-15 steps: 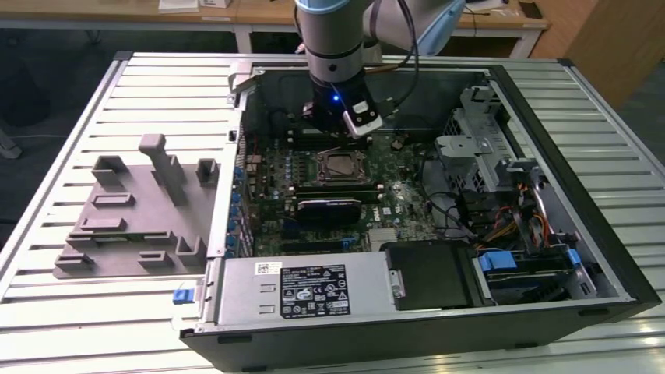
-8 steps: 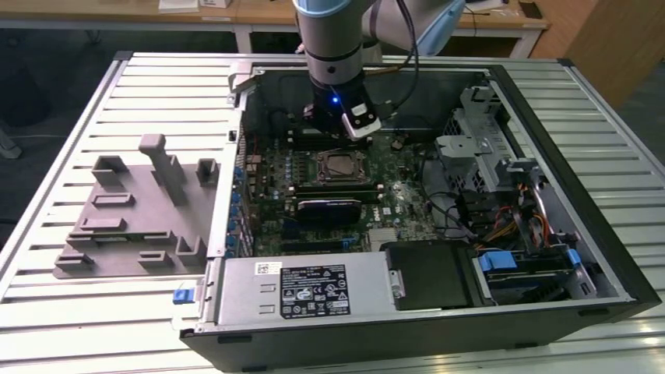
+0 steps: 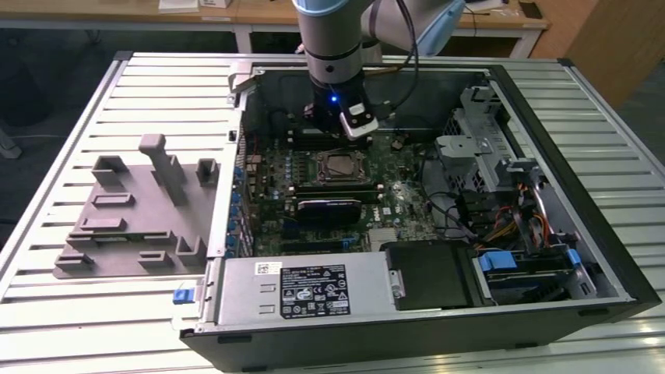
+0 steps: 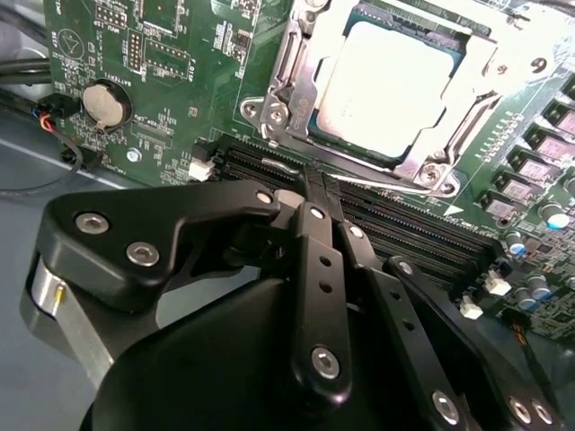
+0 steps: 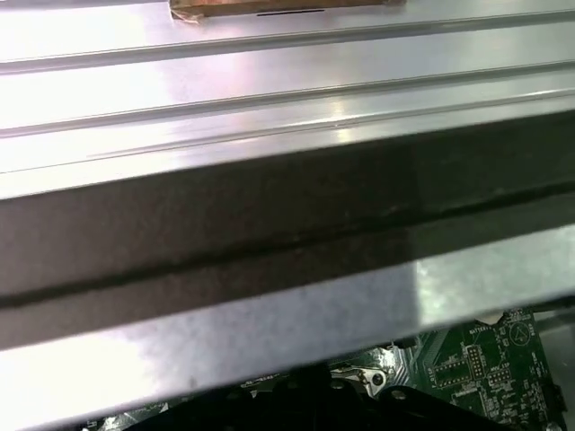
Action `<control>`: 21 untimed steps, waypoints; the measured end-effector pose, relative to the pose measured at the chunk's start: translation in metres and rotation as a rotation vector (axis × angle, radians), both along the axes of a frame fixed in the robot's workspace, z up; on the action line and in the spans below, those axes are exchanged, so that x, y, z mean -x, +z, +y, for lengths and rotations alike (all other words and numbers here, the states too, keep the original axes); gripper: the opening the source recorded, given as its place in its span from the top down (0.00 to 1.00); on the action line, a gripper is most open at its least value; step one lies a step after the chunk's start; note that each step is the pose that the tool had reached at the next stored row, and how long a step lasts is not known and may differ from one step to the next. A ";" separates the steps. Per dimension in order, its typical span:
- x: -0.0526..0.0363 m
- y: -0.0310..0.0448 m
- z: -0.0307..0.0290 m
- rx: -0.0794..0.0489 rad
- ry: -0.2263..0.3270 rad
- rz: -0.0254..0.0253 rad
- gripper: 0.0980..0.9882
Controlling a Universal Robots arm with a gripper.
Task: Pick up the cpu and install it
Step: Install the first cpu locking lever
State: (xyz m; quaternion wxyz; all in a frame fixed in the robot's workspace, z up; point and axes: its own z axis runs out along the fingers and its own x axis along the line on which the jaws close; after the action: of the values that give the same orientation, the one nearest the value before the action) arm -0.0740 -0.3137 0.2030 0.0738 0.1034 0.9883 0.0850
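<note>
**Second wrist view: cpu seated in its socket**

Second wrist view: the cpu (image 4: 388, 83) lies flat inside the metal socket frame (image 4: 278, 99) on the motherboard (image 4: 171, 54). The gripper (image 4: 316, 184) hovers beside it with fingers drawn together, holding nothing. The chip looks light, stiff and fragile; edges are the safest hold.

Exterior view: the computer case (image 3: 582, 156) rests on a ribbed metal table (image 3: 93, 109), crowded inside.

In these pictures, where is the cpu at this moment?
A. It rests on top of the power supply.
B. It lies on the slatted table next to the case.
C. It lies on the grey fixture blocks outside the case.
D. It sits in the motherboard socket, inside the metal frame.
D: in the second wrist view the cpu, pale and silvery, sits flat inside the metal frame of the socket on the green motherboard.
</note>
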 end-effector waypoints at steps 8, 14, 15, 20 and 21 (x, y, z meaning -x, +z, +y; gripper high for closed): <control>-0.0001 -0.0029 0.0001 0.000 -0.014 -0.0001 0.99; -0.0001 -0.0036 0.0001 0.000 -0.018 -0.0001 0.99; -0.0002 -0.0037 0.0001 0.000 -0.019 -0.0002 0.99; -0.0003 -0.0046 0.0011 0.000 -0.045 -0.0001 0.99; -0.0003 -0.0047 0.0015 0.000 -0.048 -0.0002 0.99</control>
State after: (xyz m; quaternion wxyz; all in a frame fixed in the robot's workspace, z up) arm -0.0737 -0.3122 0.1982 0.0759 0.1271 0.9855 0.0832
